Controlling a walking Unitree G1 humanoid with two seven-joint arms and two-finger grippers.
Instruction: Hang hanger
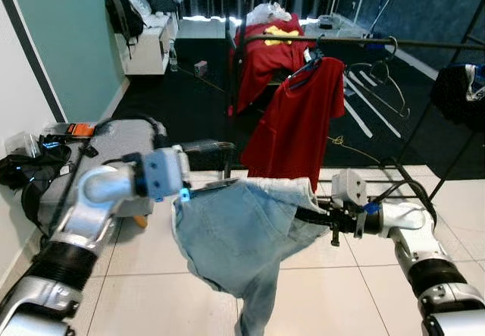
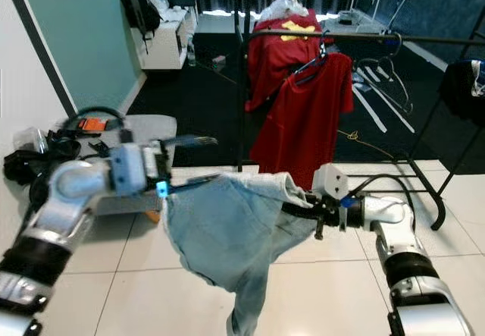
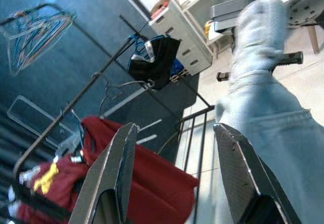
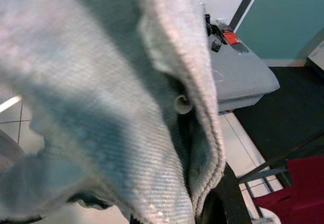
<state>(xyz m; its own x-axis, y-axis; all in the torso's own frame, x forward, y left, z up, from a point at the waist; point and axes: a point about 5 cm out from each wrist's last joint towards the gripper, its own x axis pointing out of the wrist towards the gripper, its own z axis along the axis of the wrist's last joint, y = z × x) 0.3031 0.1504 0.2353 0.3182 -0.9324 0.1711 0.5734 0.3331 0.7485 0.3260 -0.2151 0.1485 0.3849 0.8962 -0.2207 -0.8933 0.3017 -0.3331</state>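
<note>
Item: pale jeans (image 1: 242,230), stretched by the waistband between my grippers just short of the clothes rail (image 1: 341,42).

- Right gripper (image 1: 307,215): fingers pinch the waistband, so the cloth hangs free.
- Left gripper (image 3: 174,176): fingers spread, waistband alongside.
- Red shirt (image 1: 299,120): on the rail, hangered.

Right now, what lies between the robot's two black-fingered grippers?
A pair of light blue denim jeans stretches between the left gripper and right gripper, sagging toward the white tiled floor, as the left eye view shows.
</note>
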